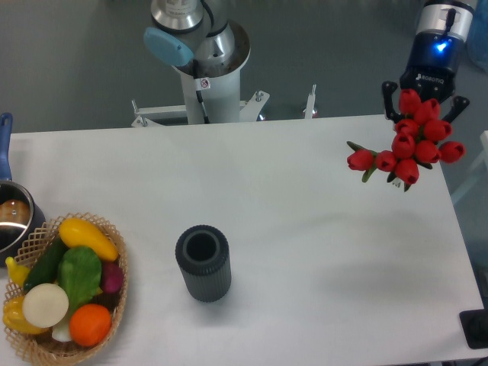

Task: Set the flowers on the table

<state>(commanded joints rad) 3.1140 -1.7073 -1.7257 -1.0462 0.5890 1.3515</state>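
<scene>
Item: the flowers (410,145), a cluster of red tulip heads held above the far right corner of the table (305,229), blooms toward the camera. We judge them light, soft and easily bruised; hold belongs on the stems, not the heads. The gripper (424,99) sits directly behind the blooms, its dark fingers flanking them, apparently clasped on the bunch. Stems and contact point are hidden. Also present: a ribbed dark vase (203,262), a vegetable basket (114,305), a pot (11,213) cut off at left.

hand (425,105) fingertips, stems hidden behind flowers (412,142) | pot (11,217) cut by left edge
</scene>
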